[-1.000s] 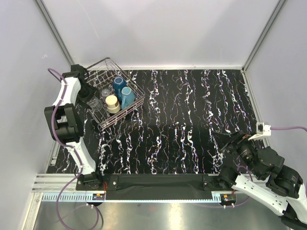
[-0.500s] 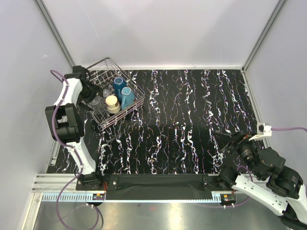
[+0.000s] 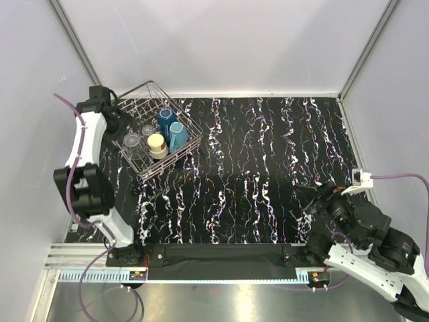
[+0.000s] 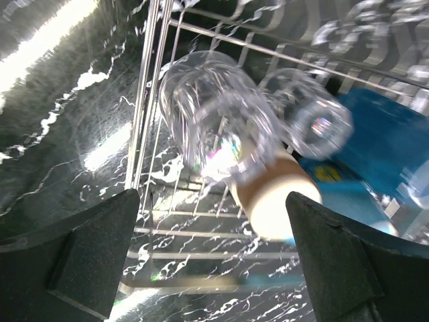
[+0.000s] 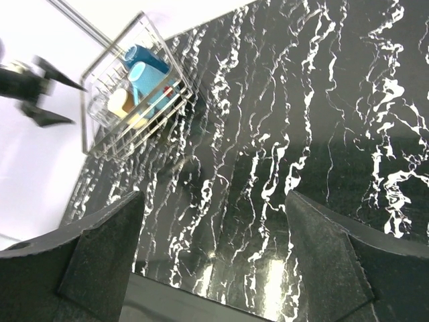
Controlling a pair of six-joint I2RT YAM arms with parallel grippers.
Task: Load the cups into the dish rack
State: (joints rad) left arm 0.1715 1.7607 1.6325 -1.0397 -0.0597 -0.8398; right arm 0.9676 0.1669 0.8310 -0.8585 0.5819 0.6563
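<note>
All three views share the dish rack [image 3: 142, 100]: overhead from behind, left wrist close, right wrist far.

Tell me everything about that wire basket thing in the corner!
The rack is a shiny silver wire basket, roughly square, made of thin rods in a grid, with sides that flare outward. It stands on the black marbled table, turned diagonally in the far left corner near the walls. Cups rest inside it: blue, beige and clear ones.

cups [image 3: 157, 143] in dish rack [image 3: 169, 161], far-left on table [image 3: 268, 154]
</note>
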